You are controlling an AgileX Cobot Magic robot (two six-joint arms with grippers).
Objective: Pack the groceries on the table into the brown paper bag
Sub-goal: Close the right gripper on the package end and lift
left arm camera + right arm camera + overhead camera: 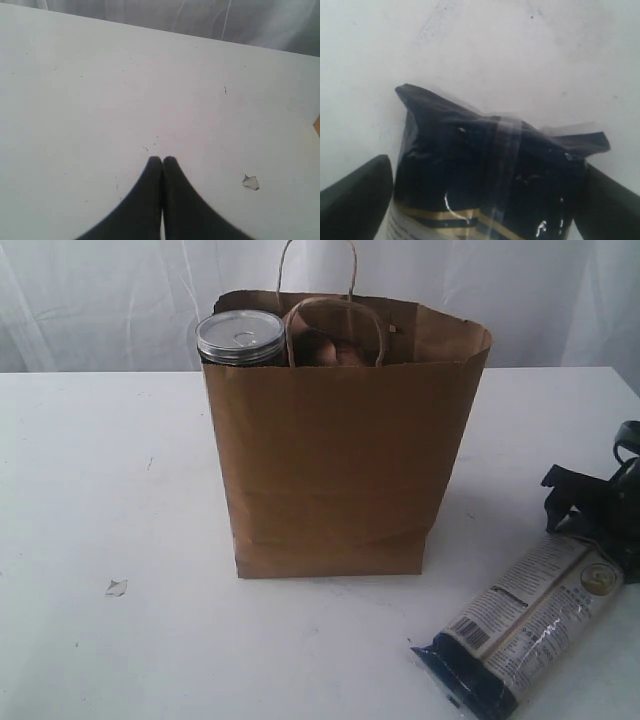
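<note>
Spread wide, the right gripper (485, 200) is set astride one end of the long dark-blue plastic packet (525, 630), with one black finger (357, 197) on each side of the crimped seal. Nothing is clamped yet, and it cannot be told whether the pads touch the film. The packet is left lying flat on the large white tabletop (100, 490), to the right of the tall kraft-brown paper bag (340, 470) and apart from it. An end grip is probably chosen so that the packet can hang lengthwise and be lowered in endwise. The left gripper (162, 160) is held clenched and empty over bare table, out of the way. A silver pull-tab can (240, 337) is seen standing in the bag's left corner, and one twisted handle (335, 330) is folded across the mouth. Free room is judged to lie at the right of the opening. The rim must be cleared from above, since the light bag could be tipped by a sideways knock.
</note>
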